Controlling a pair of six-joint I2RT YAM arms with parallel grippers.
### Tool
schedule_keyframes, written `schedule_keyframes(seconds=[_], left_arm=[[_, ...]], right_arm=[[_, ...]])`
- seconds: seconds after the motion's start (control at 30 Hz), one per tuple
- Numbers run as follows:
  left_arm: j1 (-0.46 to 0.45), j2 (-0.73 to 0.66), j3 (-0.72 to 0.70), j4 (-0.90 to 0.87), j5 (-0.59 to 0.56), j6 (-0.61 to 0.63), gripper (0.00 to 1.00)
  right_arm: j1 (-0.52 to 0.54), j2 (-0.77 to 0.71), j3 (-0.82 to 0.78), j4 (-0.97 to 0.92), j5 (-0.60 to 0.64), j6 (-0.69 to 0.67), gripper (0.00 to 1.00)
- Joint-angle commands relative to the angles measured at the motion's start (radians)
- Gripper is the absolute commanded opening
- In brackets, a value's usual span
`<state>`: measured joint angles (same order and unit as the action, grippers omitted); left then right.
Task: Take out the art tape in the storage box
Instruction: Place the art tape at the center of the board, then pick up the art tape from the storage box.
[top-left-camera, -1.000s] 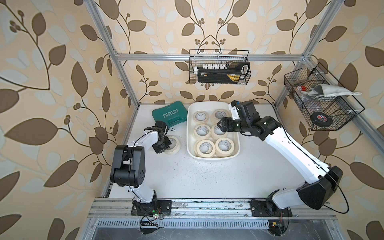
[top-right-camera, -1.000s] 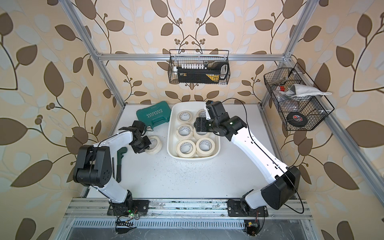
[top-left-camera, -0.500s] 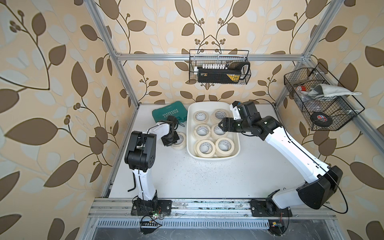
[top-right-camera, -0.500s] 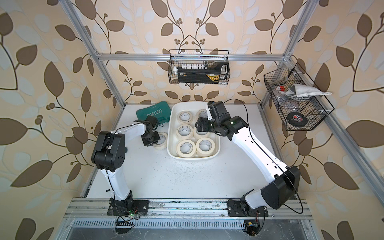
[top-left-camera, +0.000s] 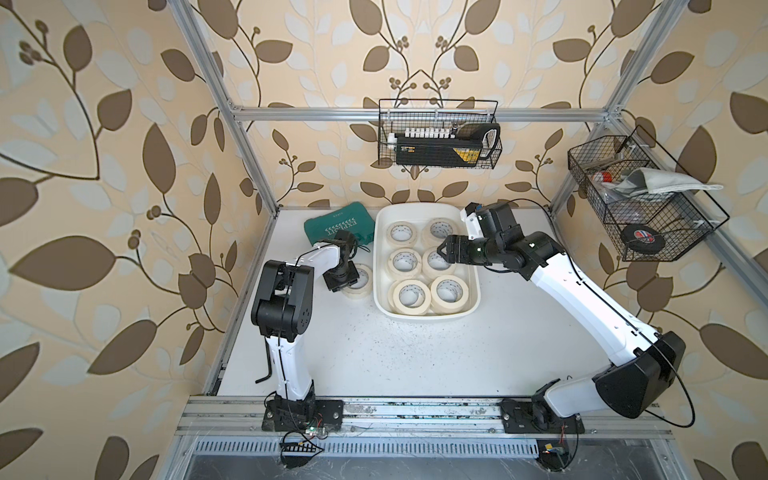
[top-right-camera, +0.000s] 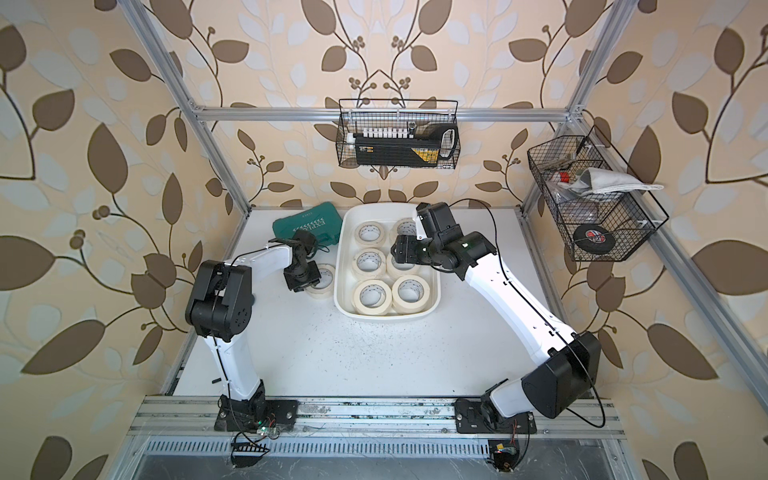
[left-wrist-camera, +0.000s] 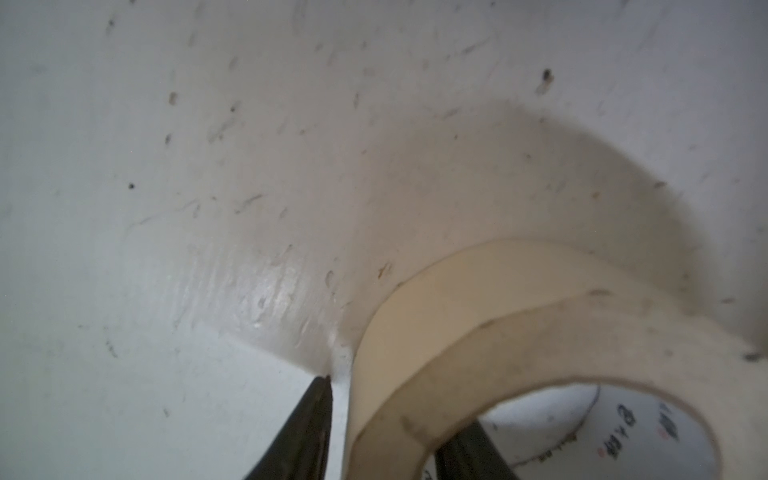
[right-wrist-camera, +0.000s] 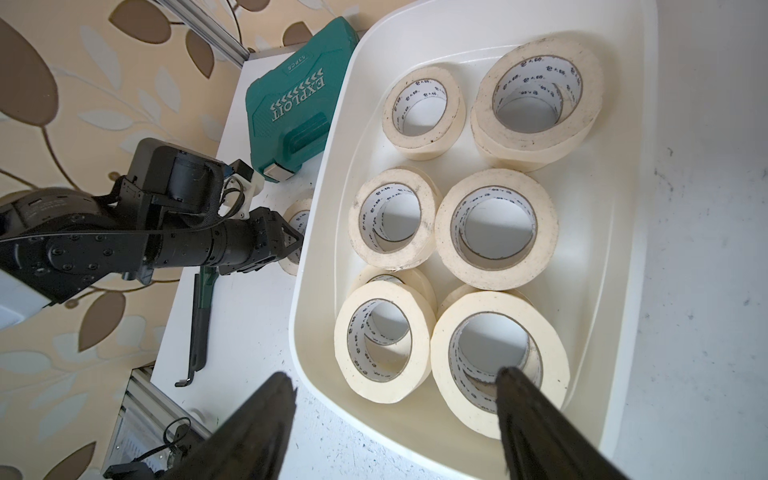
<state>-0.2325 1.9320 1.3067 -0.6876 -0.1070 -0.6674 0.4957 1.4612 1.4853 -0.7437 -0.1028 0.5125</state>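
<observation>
The left fingers stand slightly apart astride the wall of one tape roll, which lies flat on the bench just beside the white box. A gap shows between the outer finger and the roll. The right fingers hang wide apart and empty over the box, where the other tape rolls lie, some stacked.

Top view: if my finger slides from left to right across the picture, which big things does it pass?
green tool case → storage box with the art tape inside → wire basket on the side wall
</observation>
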Motion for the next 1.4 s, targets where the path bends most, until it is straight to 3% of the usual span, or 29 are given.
schedule_keyframes(seconds=[0.0,0.4,0.8,1.07,1.37], left_arm=[[0.002,-0.036,0.016,-0.032,-0.031,0.015,0.48],[0.002,-0.241,0.029,-0.12,-0.01,0.062,0.71],[0.002,-0.618,-0.066,-0.104,0.181,0.129,0.99],[0.003,-0.75,-0.11,-0.108,0.218,0.142,0.99],[0.003,-0.753,-0.136,-0.105,0.242,0.138,0.99]], right_arm=[[-0.003,0.002,0.002,0.005,-0.014,0.006,0.78],[-0.038,0.017,0.042,-0.017,-0.011,-0.022,0.78],[-0.11,0.214,0.205,-0.102,0.045,-0.084,0.77],[-0.122,0.422,0.369,-0.148,0.084,-0.099,0.75],[-0.123,0.612,0.534,-0.175,0.157,-0.066,0.71]])
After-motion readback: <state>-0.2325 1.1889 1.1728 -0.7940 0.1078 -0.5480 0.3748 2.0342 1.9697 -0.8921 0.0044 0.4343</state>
